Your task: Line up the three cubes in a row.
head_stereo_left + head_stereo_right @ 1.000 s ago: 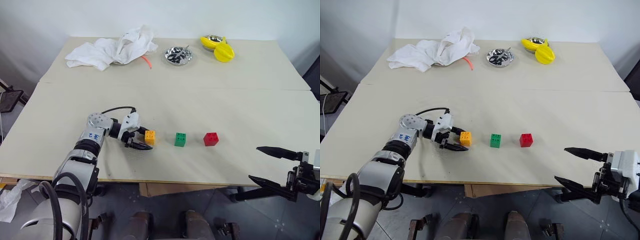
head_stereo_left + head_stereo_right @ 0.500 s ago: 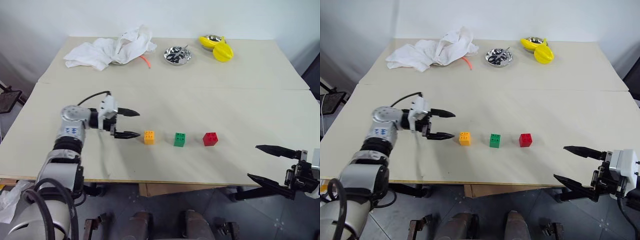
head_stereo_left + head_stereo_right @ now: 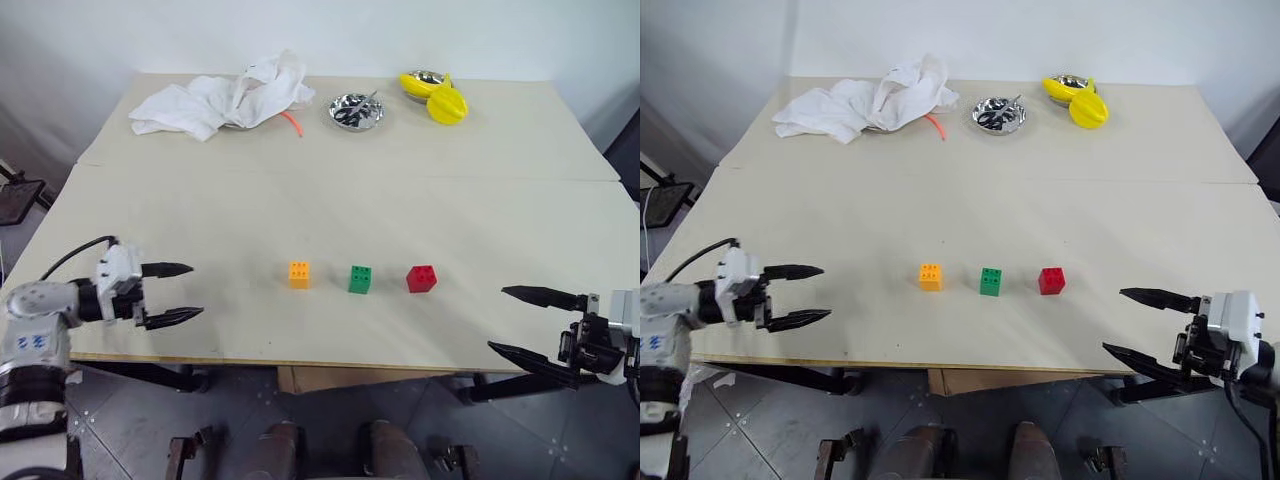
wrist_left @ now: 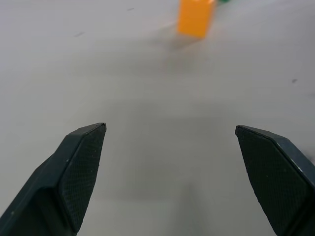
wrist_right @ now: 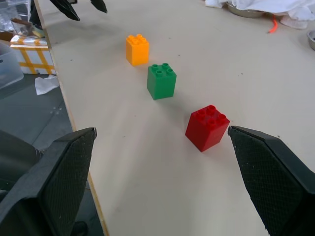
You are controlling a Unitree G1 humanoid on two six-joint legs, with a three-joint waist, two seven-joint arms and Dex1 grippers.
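While the orange cube point(image 3: 299, 274), green cube point(image 3: 361, 279) and red cube point(image 3: 421, 278) stood evenly spaced in a row near the table point(image 3: 330, 190) front, the left gripper point(image 3: 172, 294) and right gripper point(image 3: 532, 322) were spread wide, empty; withdrawal clear of the blocks was judged advisable.

My left gripper point(image 3: 180, 294) has two slim black fingers point(image 4: 78, 167) with stippled pads, set on a white wrist block. Behind it sits a silver joint with blue lettering and a looping black cable. My right gripper point(image 3: 528, 320) matches.
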